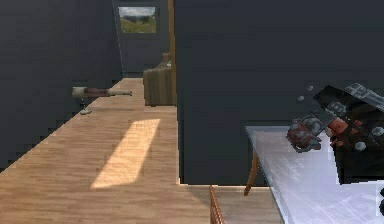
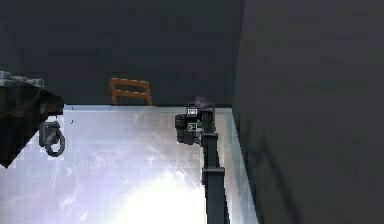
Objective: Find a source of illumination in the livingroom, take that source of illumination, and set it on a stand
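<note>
Currently listed, 1 moment, search step by my judgement:

1. Desk [image 2: 120, 170]: white, glossy, against dark walls; its far left corner sits at the forward view's right [image 1: 300, 175].
2. Arm [image 2: 213, 185]: dark bar reaching out over the desk's right part, toward the far edge.
3. Fingers [image 2: 182, 130]: at the arm's far end, near the desk's far right corner. Whether they are apart or together cannot be told, nor whether they hold anything; a small grey blob [image 2: 203, 102] sits just behind them.
4. Clutter [image 2: 20, 115]: dark heap on the desk's left, well apart from the fingers, with a ring [image 2: 52, 140] hanging at its near side.
5. Chair [image 2: 130, 90]: wooden, at the desk's far side.
6. Hall: wooden floor [image 1: 100, 150], picture [image 1: 138, 18] on the far wall, brown seat [image 1: 158, 82] beyond, low object [image 1: 100, 92] on the floor at far left.

Task's thing: no shape can be safely called a lamp; the low object and the clutter are candidates only.

Risks:
- Taking the wrong thing, because these blobs are ambiguous.
- The arm sweeping into the clutter or chair if the base turns with it extended.
- The base clipping the desk corner on driving off.
</note>
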Controlling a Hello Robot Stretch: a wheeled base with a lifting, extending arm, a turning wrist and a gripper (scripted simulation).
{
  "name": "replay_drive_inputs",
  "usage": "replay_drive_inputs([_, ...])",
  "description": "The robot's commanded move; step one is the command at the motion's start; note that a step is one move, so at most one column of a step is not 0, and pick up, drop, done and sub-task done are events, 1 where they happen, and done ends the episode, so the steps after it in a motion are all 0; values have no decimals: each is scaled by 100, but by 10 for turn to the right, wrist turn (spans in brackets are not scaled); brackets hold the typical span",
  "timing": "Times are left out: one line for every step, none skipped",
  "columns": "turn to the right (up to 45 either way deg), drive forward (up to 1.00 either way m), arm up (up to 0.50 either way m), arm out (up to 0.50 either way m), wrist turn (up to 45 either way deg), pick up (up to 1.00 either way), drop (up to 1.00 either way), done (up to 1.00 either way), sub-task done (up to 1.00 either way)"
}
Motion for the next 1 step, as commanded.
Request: replay_drive_inputs([0,0,22,0,0,0,0,0,0])
